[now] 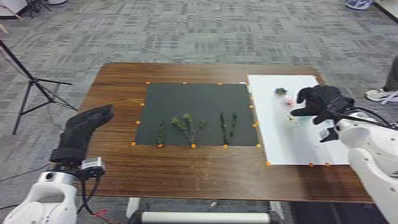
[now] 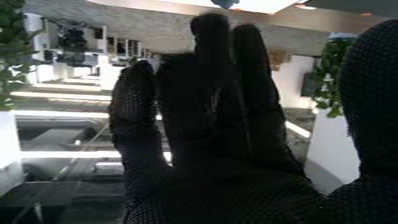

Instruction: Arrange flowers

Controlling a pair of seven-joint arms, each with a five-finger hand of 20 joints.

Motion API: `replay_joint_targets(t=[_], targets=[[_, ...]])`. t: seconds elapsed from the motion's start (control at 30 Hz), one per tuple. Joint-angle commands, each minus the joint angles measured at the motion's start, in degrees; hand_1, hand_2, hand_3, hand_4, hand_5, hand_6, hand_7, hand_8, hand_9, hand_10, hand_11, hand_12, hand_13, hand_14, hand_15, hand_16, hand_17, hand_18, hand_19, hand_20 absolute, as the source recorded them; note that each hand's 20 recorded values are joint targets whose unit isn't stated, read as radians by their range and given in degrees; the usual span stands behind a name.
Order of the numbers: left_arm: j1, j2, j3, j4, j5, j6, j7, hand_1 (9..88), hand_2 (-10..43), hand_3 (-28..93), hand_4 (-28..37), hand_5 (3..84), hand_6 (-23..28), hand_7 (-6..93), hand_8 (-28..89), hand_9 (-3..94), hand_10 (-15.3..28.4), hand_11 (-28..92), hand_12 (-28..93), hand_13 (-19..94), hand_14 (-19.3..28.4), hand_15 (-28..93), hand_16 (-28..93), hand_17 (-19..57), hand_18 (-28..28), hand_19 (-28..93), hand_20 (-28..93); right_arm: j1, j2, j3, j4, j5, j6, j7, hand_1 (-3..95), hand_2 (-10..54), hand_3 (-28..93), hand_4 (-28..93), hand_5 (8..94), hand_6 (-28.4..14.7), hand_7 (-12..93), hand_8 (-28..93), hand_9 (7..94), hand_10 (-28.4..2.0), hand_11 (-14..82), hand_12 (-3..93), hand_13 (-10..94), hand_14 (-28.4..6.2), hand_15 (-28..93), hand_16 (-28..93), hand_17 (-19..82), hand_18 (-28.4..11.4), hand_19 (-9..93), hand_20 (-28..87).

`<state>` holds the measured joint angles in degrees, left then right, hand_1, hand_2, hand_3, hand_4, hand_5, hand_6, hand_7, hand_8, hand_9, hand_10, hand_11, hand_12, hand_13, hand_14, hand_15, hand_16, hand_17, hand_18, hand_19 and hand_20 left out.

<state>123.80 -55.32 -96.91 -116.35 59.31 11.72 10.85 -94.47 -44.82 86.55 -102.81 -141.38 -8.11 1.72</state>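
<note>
Right robot hand [image 1: 318,101] above white sheet [image 1: 298,147] — near right edge (stems [image 1: 190,131] beyond left)

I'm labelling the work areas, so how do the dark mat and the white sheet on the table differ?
The dark mat is nearly square; the white sheet is longer and narrower. The mat bears green stems; the sheet bears small blooms. Both lie flat on the brown table, with orange markers at their edges.

wood tbl [image 1: 178,175], matt dk mat [image 1: 200,100], smooth R arm [image 1: 379,165]
</note>
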Motion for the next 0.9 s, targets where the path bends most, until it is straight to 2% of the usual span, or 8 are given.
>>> replay_joint_targets(t=[0.03,0.2,0.43,0.63,0.8,0.87,0.9], targets=[[0.6,-0.35,0.03,-0.48,-0.14,-0.35,-0.21,25.1,-6.0,70,-20.6,46.6,2.7,16.2,-8,45.5,12.8,19,11,33,16.7,13,1,-1.2,11.3,2,13,0.2,-0.8,-4.2,0.6,0.7,2.5,5.6,26.4,-9.5,69,-22,58.1,-1.8,35,-11,68.9,-11.6,32.8,26.1,75,-8.2,73,29,36,-24.0,78,50],[0.0,-0.13,0.09,-0.39,-0.11,-0.86,-0.5,25.1,-5.9,70,-20.6,46.6,2.7,16.3,-8,45.6,12.8,19,11,33,16.8,13,1,-1.2,11.3,2,13,1.1,-1.2,-6.2,1.3,0.4,1.3,5.9,25.3,-9.5,68,-21,60.9,-2.3,34,-10,71.7,-12.1,33.6,26.4,77,-7.7,74,29,38,-24.5,80,50],[0.3,-0.25,-0.16,-0.4,-0.04,-0.68,-0.5,25.2,-5.8,70,-20.6,46.6,2.7,16.2,-8,45.6,12.8,18,11,33,16.7,14,1,-1.1,11.3,2,13,3.0,-2.4,-9.1,3.9,-0.9,1.0,8.1,24.9,-9.5,67,-21,63.7,-2.7,31,-9,74.9,-12.3,32.4,26.0,79,-6.0,73,30,40,-24.3,82,49],[0.5,-0.54,-0.23,-0.42,-0.1,-0.4,0.02,25.2,-5.8,70,-20.5,46.5,2.5,16.4,-8,45.6,12.8,19,11,33,16.8,14,1,-1.1,11.3,2,13,4.0,-2.8,-10.8,6.1,-1.8,3.9,10.9,26.6,-9.5,67,-21,66.0,-3.1,29,-8,77.3,-12.6,30.9,25.5,81,-4.7,73,30,42,-23.9,83,48],[0.9,-0.82,-0.09,-0.54,-0.06,-0.3,0.03,25.2,-5.9,70,-20.4,46.6,2.7,16.2,-8,45.6,12.8,19,11,33,16.8,13,1,-1.1,11.3,2,13,3.9,-2.9,-11.7,7.2,-2.0,5.9,13.2,35.1,-9.5,67,-21,68.5,-2.2,30,-7,81.0,-11.7,31.3,25.6,85,-2.9,72,30,46,-23.0,85,47],[1.8,-0.93,-0.24,-0.75,0.01,0.02,0.01,25.2,-5.8,70,-20.5,46.6,2.7,16.2,-8,45.6,12.8,19,11,33,16.7,14,1,-1.1,11.4,2,13,3.9,-3.1,-12.0,7.7,-1.4,7.0,13.4,42.6,-9.5,64,-22,69.4,-1.5,30,10,82.7,-11.3,31.6,25.8,87,-2.4,71,30,47,-22.7,86,45],[2.1,-1.31,-0.36,-0.83,0.33,-0.02,-0.41,25.2,-5.8,70,-20.5,46.6,2.6,16.3,-8,45.6,12.8,19,11,33,16.7,14,1,-1.1,11.4,2,13,3.7,-3.0,-12.0,7.6,-0.9,7.2,13.4,46.0,-9.5,62,-22,69.8,-1.1,30,13,83.3,-11.2,31.8,25.9,87,-2.1,71,30,48,-22.5,87,45]])
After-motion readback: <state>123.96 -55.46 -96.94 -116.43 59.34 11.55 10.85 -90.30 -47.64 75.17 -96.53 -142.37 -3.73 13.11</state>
